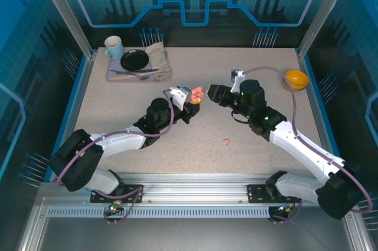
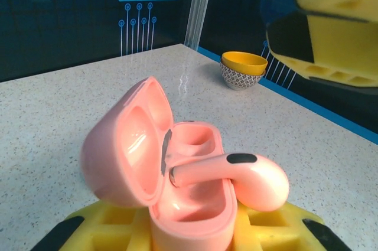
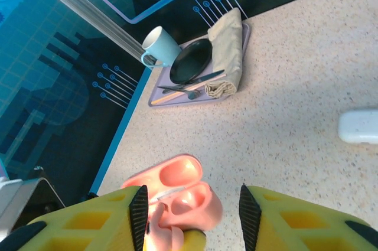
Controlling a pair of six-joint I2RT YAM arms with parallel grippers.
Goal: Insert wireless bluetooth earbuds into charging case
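The salmon-pink rounded plastic charging case [image 2: 127, 156], lid hinged open, is pinched at its base in the jaws of the left gripper [image 1: 189, 102], apparently raised off the speckled desk [image 1: 195, 162] at the centre of the overhead view. In the left wrist view a salmon-pink plastic earbud [image 2: 251, 180] lies crosswise over it. Its stem rests in the near well and its bulb hangs over the right rim, so I judge it not seated. The right gripper [image 1: 214, 93] faces the case with its jaws spread, one on either side and seemingly clear of it. The main risk is the bud rolling off the rim: any tilt of the left wrist, or a nudge on the overhanging bulb, would likely tip it onto the desk. Closing the right jaws here could catch the lid instead of the bud, or twist the case in its hold. Pressing the bud down at this angle may jam it across the well. A second salmon-pink earbud [image 1: 227, 142] lies loose on the desk, below centre in the overhead view, where a low-passing arm could sweep it away.
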